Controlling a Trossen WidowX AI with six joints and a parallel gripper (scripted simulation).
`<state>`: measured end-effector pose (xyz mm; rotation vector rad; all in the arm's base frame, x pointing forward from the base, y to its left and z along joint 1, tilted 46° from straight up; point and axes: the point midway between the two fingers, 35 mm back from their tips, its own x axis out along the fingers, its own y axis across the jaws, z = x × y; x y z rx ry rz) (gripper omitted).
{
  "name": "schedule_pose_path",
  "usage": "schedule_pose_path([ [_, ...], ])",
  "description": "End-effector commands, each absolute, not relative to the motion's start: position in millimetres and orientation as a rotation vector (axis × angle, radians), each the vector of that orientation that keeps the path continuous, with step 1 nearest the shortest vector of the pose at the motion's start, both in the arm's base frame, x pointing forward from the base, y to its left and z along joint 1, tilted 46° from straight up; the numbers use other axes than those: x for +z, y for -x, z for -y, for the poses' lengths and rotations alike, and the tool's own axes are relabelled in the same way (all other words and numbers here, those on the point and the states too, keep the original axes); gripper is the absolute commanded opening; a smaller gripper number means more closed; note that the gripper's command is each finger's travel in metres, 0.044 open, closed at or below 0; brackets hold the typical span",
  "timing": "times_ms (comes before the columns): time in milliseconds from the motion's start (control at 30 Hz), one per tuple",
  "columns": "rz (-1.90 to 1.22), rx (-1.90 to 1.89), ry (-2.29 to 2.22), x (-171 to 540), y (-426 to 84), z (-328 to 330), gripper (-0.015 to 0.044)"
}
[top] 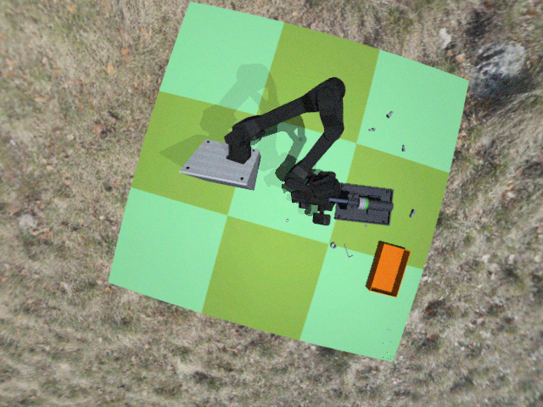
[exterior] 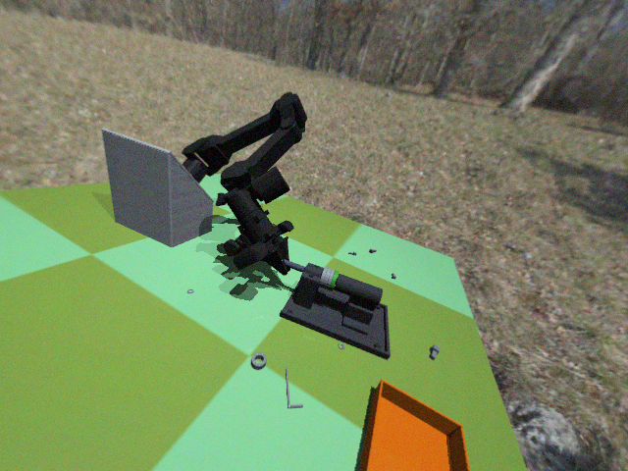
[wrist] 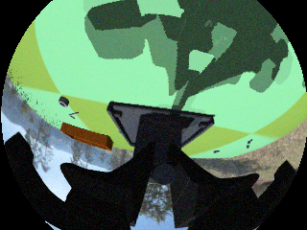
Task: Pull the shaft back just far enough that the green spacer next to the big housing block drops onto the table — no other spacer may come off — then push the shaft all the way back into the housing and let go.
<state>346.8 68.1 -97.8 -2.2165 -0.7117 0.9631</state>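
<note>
Gripper: one
Shaft: one
Housing block: one
Green spacer: one
Pale spacers: too small to count
Dark base plate: one
Orange tray: one
Small bolts: four, all seen from the top
Large ring: one
Small rings: two
L-shaped key: one

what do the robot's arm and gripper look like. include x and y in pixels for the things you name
The arm point(top: 280, 114) point(exterior: 253, 131) is matte black all over, with straight, boxy links, bulkier rounded joints and a short cylindrical section. The gripper point(exterior: 285, 261) point(wrist: 161, 146) is black too; up close its fingers are broad and angular, with pointed, wing-like outer edges. No coloured markings or cables can be made out on either.
</note>
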Motion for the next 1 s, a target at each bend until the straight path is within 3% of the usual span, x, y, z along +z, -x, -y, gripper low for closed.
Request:
schedule_pose_path([
  [0,0.718,0.961,2.218,-97.5,-346.1,-68.2,0.0],
  [967,0.718,0.961,2.218,-97.7,-343.6,-67.5,0.0],
])
